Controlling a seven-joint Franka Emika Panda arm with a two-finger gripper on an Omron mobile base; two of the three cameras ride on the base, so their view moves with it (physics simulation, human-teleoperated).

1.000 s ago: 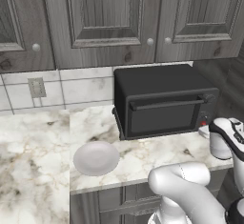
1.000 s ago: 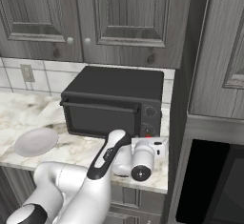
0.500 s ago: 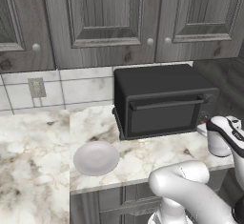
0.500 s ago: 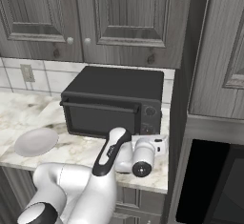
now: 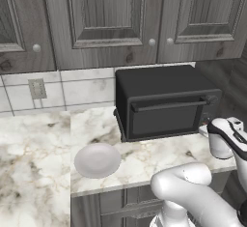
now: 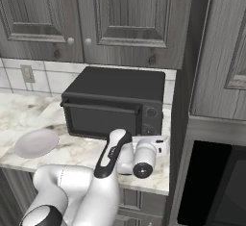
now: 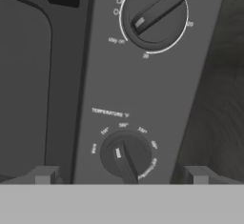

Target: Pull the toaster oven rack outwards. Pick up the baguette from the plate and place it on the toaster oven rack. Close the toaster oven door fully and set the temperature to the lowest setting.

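Note:
The black toaster oven (image 5: pixel 164 100) stands on the counter with its door (image 5: pixel 166 117) shut and the bar handle (image 5: pixel 166 105) along the top edge. The rack and the baguette are hidden. Left of the oven, the white plate (image 5: pixel 97 160) lies bare. My gripper (image 7: pixel 120 175) is open, right in front of the oven's right-hand control panel (image 7: pixel 143 89). Its fingertips (image 7: pixel 45 175) stand on either side of the temperature knob (image 7: pixel 125 155). A larger knob (image 7: pixel 155 13) sits above it. From the base, the gripper (image 6: pixel 161 142) hovers low by the oven's front right corner.
Grey wall cabinets (image 5: pixel 106 18) hang over the marble counter (image 5: pixel 34 163). A tall cabinet side (image 6: pixel 187 52) rises just right of the oven, with a dark built-in appliance (image 6: pixel 216 186) below it. A wall outlet (image 5: pixel 36 88) is at the back left.
The hand has shifted only slightly in front of the control panel. The oven door, the plate and the gripper's opening are unchanged.

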